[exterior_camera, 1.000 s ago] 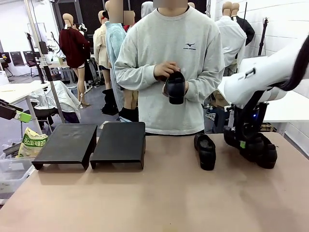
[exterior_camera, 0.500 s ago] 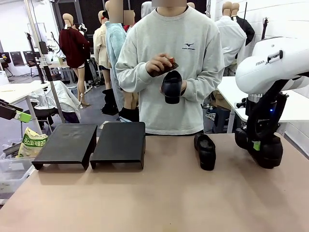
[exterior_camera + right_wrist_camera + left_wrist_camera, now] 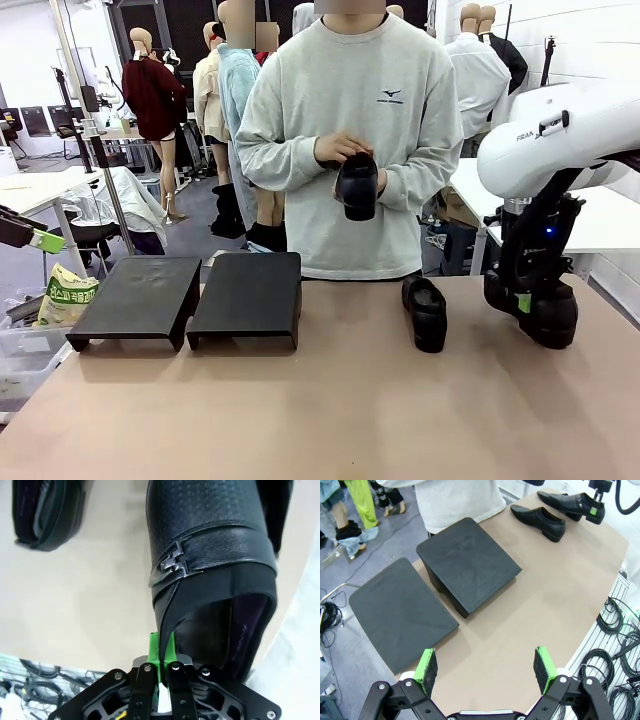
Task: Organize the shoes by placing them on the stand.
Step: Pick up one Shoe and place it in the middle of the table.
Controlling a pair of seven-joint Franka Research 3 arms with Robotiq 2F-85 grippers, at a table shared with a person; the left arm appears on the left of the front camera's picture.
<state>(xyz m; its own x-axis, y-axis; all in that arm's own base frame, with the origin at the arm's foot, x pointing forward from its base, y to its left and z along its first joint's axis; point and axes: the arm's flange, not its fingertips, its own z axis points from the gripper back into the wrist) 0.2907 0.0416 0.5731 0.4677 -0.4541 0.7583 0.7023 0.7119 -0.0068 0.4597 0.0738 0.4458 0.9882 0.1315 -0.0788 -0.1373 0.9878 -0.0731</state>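
Observation:
My right gripper [image 3: 524, 302] is shut on the side rim of a black buckled shoe [image 3: 210, 555], which sits low at the table's right end [image 3: 548, 318]. A second black shoe [image 3: 426, 312] lies on the table just left of it, heel toward me. The person across the table holds a third shoe [image 3: 358, 185] in both hands at chest height. A fourth shoe is partly hidden behind the gripped one. Two black stands [image 3: 137, 298] [image 3: 247, 296] sit side by side at the table's far left, nothing on them. My left gripper [image 3: 485, 665] hangs open high above the stands.
The tan table [image 3: 320, 410] has bare room in its middle and front. Its curved edge and coiled black cables [image 3: 615, 625] lie below my left gripper. A plastic bin with a green-printed bag [image 3: 65, 295] stands off the table's left side.
My right arm has swung to the right and its upper link has risen, turning the gripped shoe with it. The person's hand lifted off the held shoe, then came back onto it.

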